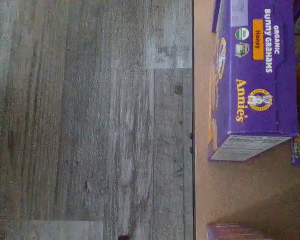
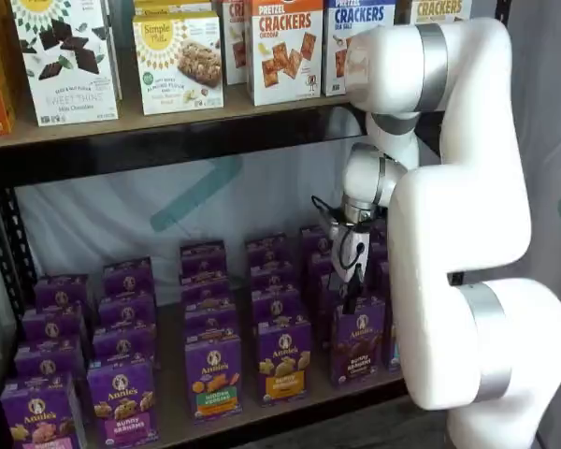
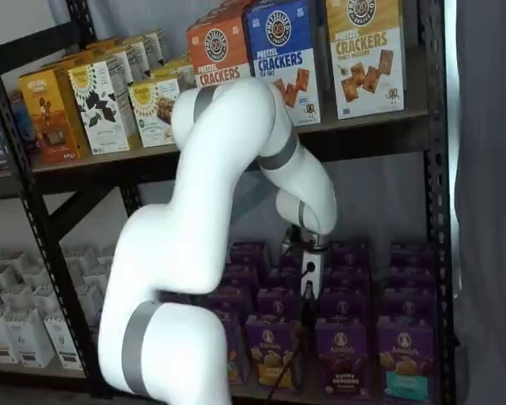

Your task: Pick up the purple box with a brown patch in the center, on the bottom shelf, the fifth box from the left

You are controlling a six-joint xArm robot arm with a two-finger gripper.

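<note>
The gripper hangs from the white arm in front of the lower level of the rack, its white body ending in black fingers that show side-on as one dark shape in both shelf views. No gap can be made out between them there, yet the jaws stand at their widest, and nothing is held in them.

Slightly in front of the fingertips stands the purple box, an upright Annie's carton with a dark brown patch at its centre, in the front row on the bottom shelf; the same carton shows in a shelf view below the gripper. The fingers reach below its top edge, and whether they touch it cannot be told.

To one side of that carton, in the same front row, stand a purple carton with an orange patch and one with a teal patch. More purple Annie's cartons fill the rows behind the gripper.

Above it, the upper shelf carries cracker boxes.

The wrist view takes in a purple Bunny Grahams Honey carton on the brown board, next to grey plank flooring.
</note>
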